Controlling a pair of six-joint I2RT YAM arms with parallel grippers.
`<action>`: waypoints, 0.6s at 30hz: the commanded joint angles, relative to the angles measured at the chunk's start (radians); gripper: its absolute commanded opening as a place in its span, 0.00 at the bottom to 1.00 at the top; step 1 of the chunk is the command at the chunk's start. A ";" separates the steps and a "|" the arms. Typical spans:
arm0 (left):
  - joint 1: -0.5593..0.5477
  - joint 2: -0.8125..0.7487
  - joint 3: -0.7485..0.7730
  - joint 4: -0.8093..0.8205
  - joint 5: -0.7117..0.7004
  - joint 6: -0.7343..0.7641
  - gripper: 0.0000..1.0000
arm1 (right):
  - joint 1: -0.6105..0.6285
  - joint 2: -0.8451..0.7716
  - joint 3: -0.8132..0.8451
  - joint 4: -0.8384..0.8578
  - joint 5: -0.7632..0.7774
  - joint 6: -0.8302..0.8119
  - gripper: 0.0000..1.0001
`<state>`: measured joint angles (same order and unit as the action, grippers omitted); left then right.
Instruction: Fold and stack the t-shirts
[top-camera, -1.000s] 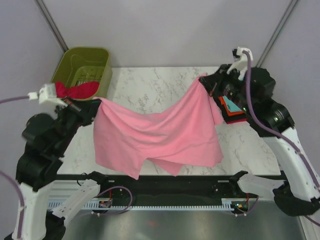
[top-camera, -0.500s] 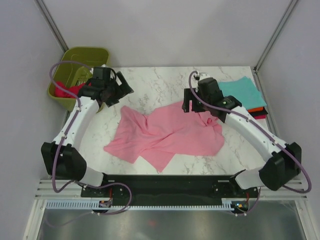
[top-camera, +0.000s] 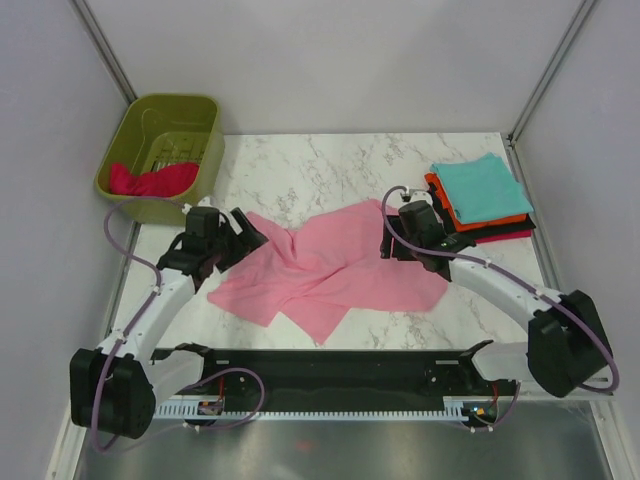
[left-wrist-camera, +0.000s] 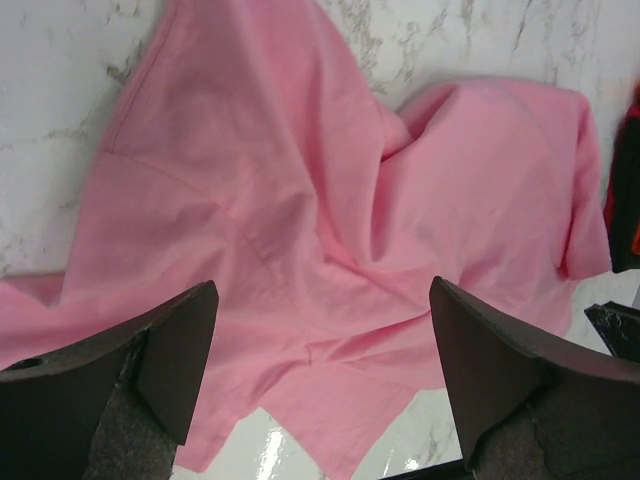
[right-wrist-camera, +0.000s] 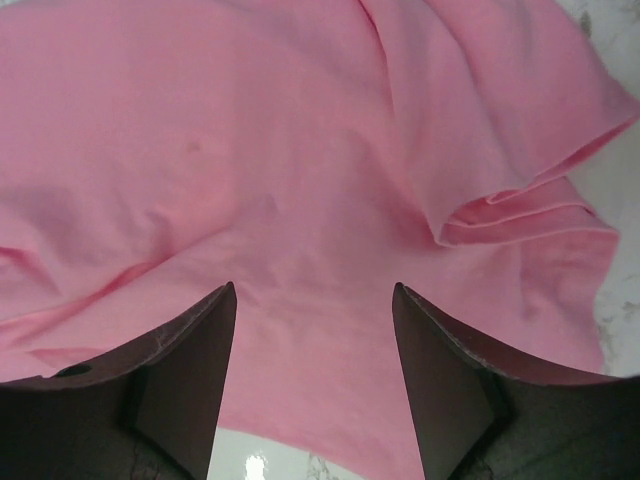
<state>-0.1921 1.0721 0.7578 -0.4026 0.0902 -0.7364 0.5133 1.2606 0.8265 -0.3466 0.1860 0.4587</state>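
Observation:
A light pink t-shirt (top-camera: 330, 272) lies crumpled and unfolded on the marble table (top-camera: 300, 170). My left gripper (top-camera: 243, 234) hovers over the shirt's left end, open and empty. In the left wrist view its dark fingers (left-wrist-camera: 165, 350) frame the pink cloth (left-wrist-camera: 300, 190) below the left gripper (left-wrist-camera: 323, 290). My right gripper (top-camera: 393, 241) is over the shirt's right side, also open with nothing in it. The right wrist view shows that right gripper (right-wrist-camera: 314, 290) above the pink cloth (right-wrist-camera: 250, 140). Folded shirts are stacked at the back right, teal (top-camera: 483, 186) on top, orange (top-camera: 447, 211) under it.
An olive-green basket (top-camera: 205, 160) stands at the back left corner with a crimson shirt (top-camera: 150, 181) inside. Black and red folded edges (top-camera: 505, 234) show at the bottom of the stack. Grey walls close in the table on three sides.
Both grippers held the pink shirt stretched in the air; they have opened and let it go. The shirt has dropped crumpled onto the table, and both arms have come down over it.

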 joint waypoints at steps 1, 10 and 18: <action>-0.001 -0.026 -0.086 0.171 0.029 -0.058 0.93 | 0.002 0.091 -0.009 0.181 -0.057 0.046 0.72; 0.002 0.031 -0.106 0.240 0.111 -0.049 0.99 | 0.079 0.354 0.131 0.225 -0.096 0.005 0.73; 0.003 0.051 -0.101 0.287 0.150 -0.035 0.96 | 0.175 0.585 0.338 0.167 0.013 -0.049 0.71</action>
<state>-0.1917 1.1259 0.6254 -0.1944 0.1883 -0.7597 0.6540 1.8061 1.0851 -0.1734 0.1326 0.4412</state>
